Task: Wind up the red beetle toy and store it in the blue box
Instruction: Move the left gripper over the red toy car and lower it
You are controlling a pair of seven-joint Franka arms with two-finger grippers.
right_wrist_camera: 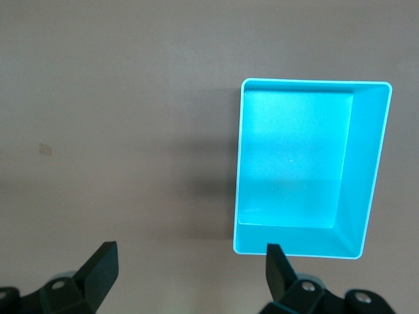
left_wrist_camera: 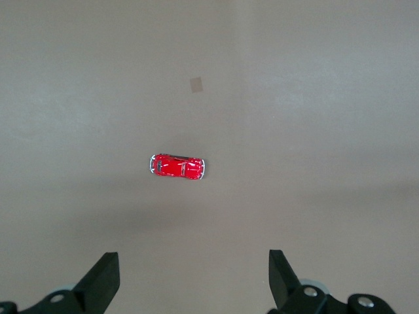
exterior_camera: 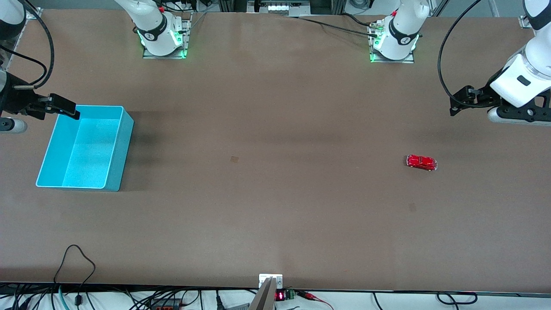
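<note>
The red beetle toy (exterior_camera: 422, 162) stands on its wheels on the brown table toward the left arm's end; it also shows in the left wrist view (left_wrist_camera: 177, 166). The blue box (exterior_camera: 86, 159) stands open and empty toward the right arm's end, and shows in the right wrist view (right_wrist_camera: 294, 157). My left gripper (exterior_camera: 461, 101) hangs open and empty in the air over the table beside the toy, with wide-spread fingers in its wrist view (left_wrist_camera: 194, 275). My right gripper (exterior_camera: 64, 107) is open and empty over the box's rim corner (right_wrist_camera: 190, 268).
The two arm bases (exterior_camera: 162, 36) (exterior_camera: 394, 41) stand along the table's edge farthest from the front camera. A small tape mark (exterior_camera: 234, 159) lies mid-table. Cables and a small device (exterior_camera: 270, 282) line the edge nearest that camera.
</note>
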